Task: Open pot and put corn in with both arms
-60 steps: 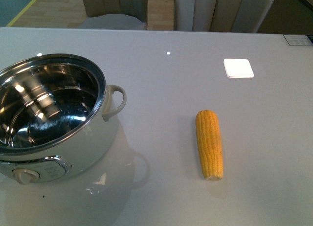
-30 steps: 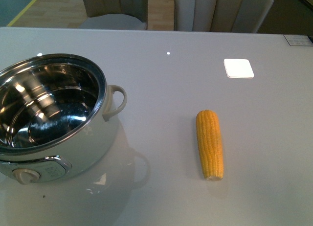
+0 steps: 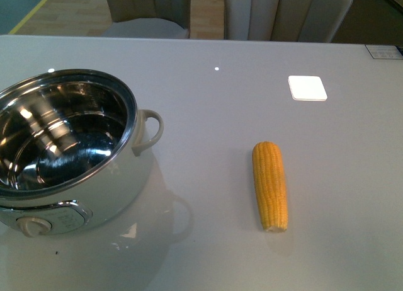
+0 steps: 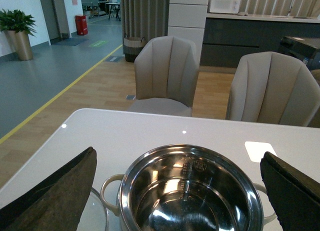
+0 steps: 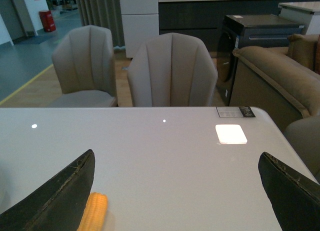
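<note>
Steel gleams bare inside the pot in the front view. It carries no lid and stands at the near left of the tabletop. The corn lies flat to its right, well apart, its length running near to far. Neither arm shows here. Nothing has shifted over the last second, so I judge the opening done and the corn pick-up not yet begun.

From the left wrist, the left claw hangs with its fingers wide apart and empty. The pot sits ahead and below, framed between them, mouth up. No corn shows in this view.

From the right wrist, the right claw is likewise spread and holds nothing. The corn peeks out just beside one finger, resting on the tabletop and not between the two. The claw probably needs to move across over it before closing.
</note>
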Robot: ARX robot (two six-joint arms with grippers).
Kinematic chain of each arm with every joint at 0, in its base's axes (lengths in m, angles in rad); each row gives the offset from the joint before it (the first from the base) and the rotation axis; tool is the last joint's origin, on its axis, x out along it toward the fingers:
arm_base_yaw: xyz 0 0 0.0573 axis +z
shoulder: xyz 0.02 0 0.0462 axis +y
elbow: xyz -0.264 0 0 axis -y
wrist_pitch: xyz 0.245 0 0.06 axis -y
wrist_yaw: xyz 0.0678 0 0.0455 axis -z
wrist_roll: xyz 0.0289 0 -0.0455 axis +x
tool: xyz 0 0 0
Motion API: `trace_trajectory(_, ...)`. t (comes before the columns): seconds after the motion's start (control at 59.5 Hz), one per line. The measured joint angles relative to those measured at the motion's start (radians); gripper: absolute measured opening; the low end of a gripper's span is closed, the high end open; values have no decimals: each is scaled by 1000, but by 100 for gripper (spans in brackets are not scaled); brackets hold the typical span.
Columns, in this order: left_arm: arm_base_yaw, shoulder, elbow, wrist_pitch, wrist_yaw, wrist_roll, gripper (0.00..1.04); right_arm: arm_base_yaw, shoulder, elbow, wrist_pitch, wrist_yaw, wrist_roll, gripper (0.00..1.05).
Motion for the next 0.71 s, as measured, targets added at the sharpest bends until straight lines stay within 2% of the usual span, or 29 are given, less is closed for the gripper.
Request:
trace_trajectory(0.202, 0, 0, 0, 0, 0, 0, 98, 1, 7, 3, -9, 6, 4, 96)
trace_trajectory(0.235, 0, 0, 0, 0, 0, 0, 98, 10, 51, 41, -110, 32, 19, 96)
trace_trajectory(0.302, 0, 0, 0, 0, 0, 0, 98, 30, 264, 174, -418, 78, 69, 96)
trace_trajectory(0.403, 0, 0, 0, 0, 0, 0, 98, 58, 442, 234, -638, 86, 97, 96)
trace_trajectory(0.554, 0, 0, 0, 0, 0, 0, 98, 90, 542, 241, -612, 97, 106, 96)
trace_trajectory(0.706, 0, 0, 0, 0, 0, 0, 98, 142, 709, 255, -452, 147, 105, 96)
